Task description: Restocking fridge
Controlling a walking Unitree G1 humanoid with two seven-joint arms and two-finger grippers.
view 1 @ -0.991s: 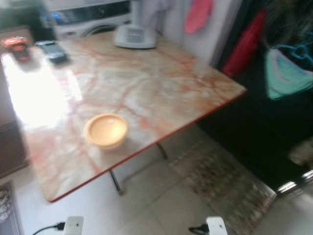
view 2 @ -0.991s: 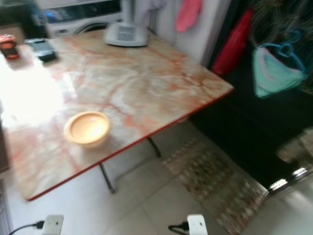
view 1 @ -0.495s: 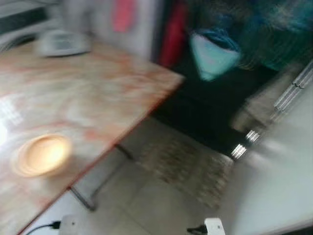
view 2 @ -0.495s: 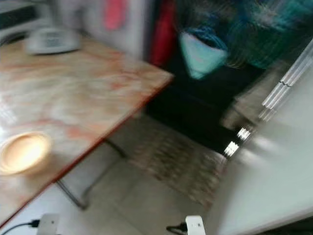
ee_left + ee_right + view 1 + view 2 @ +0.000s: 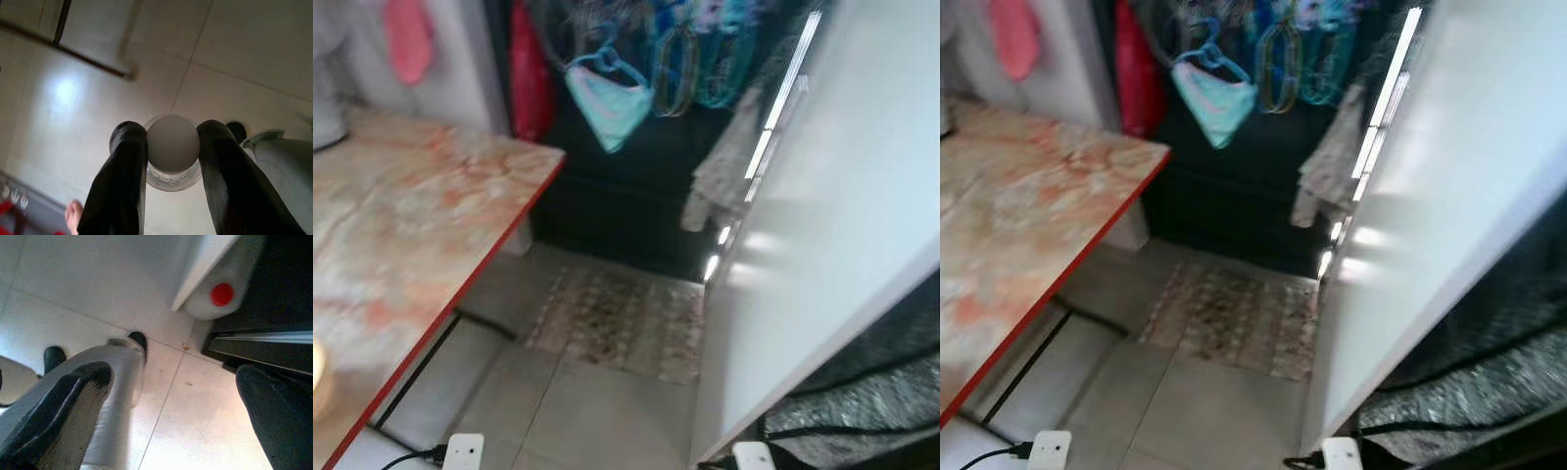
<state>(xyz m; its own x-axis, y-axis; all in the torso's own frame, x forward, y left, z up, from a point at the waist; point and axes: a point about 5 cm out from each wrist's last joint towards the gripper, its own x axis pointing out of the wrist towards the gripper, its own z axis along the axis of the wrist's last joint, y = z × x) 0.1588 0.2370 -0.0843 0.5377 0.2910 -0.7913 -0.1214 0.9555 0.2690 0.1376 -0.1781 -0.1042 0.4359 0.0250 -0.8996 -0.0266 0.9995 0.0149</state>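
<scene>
My left gripper (image 5: 171, 133) hangs low over the tiled floor, shut on a clear bottle with a round white cap (image 5: 172, 144) seen end-on between its two black fingers (image 5: 128, 161). My right gripper (image 5: 173, 377) also hangs near the floor, open, its fingers (image 5: 78, 396) wide apart with nothing between them. A tall white panel that looks like the fridge door (image 5: 822, 235) stands close on the right in the eye views. Its bottom corner, with a red-capped whitish container behind it, is in the right wrist view.
A marble-topped table with a red edge (image 5: 431, 225) stands at the left, a yellow bowl's rim (image 5: 317, 377) at its near end. A patterned rug (image 5: 622, 318) lies ahead before a dark recess with hanging clothes (image 5: 607, 93). A bare foot (image 5: 73, 214) shows on the floor.
The camera has swung to the right: the table and bowl slid off to the left and the white door came into view on the right.
</scene>
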